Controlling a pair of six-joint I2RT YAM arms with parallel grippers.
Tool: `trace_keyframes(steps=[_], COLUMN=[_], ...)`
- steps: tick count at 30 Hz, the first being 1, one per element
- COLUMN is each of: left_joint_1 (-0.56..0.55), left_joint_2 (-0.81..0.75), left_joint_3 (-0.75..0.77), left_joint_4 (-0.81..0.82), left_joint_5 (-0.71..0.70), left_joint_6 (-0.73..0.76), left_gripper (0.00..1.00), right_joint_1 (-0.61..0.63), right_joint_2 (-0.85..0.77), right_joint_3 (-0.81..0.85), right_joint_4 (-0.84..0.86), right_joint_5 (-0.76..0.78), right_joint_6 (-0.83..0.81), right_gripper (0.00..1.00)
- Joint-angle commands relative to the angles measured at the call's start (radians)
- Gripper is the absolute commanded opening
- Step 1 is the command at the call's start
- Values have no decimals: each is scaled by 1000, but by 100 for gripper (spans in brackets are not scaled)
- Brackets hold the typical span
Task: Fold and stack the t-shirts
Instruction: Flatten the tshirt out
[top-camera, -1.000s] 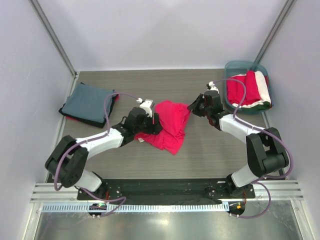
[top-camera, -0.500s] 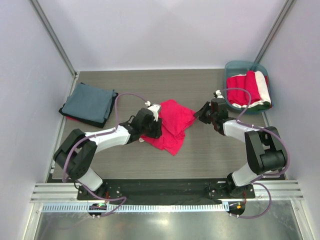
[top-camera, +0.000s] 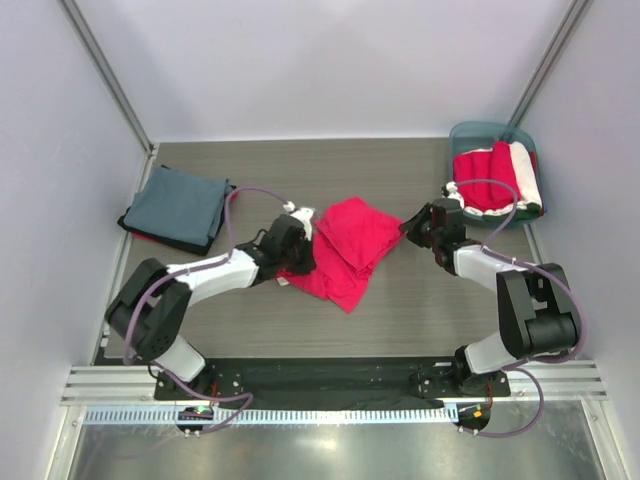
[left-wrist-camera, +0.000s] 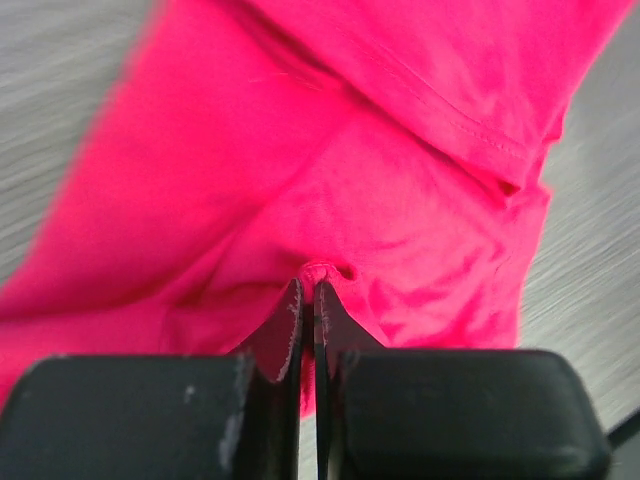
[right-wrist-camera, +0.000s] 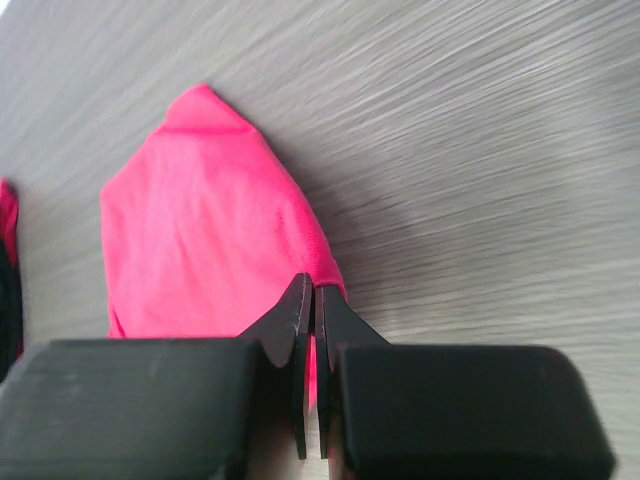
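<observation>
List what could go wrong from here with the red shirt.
1. The left end effector pinches only a small pucker of the red t-shirt; it could slip out.
2. The right end effector seems to grip just the shirt's edge; pulling apart may undo the layers folded over.

Crimson t-shirt (top-camera: 345, 250): soft matt cloth; table (top-camera: 330, 170): matt woodgrain; tub (top-camera: 470, 128): smooth transl. plastic.
</observation>
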Motion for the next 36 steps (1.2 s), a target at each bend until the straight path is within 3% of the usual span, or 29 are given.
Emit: trace_keyframes(steps=[1,3,5,6,9,10,13,19,25,36], left_joint_1=[100,169,189,199,205,209,212,214,214,214], left_joint_2=[-179,-256,-380,-425,-517,-527,-518,-495,-504,-508], left_joint_3=[-35,-127,-207,-226,-273,-275,-263,-221,-246,-249], left_joint_4=[-6,30,29,29,23,17,0,-8,-9,-18], left_joint_5=[-114,-140,-192,-247,-281,-280,-257,-220,-217,-229], left_joint_6=[-181,-243,-262,-274,-274,-274,-268,-249,-243,-225], left_gripper=[0,0,0,0,0,0,0,0,0,0], right_joint_1=[-20,-31,-31,-33,-31,-30,2,143,346,446], right_joint_2=[-80,-133,-169,-199,-227,-236,-244,-210,-59,0], right_joint_3=[-21,-52,-67,-76,-78,-81,-87,-3,147,131], right_joint_4=[-17,-18,-32,-32,-17,-2,64,25,-153,-232], right_joint_5=[162,226,272,295,262,195,101,32,-4,41], right_joint_6=[36,51,52,48,-1,-36,-104,-213,-326,-342], right_gripper=[1,1,7,17,34,47,56,42,42,48])
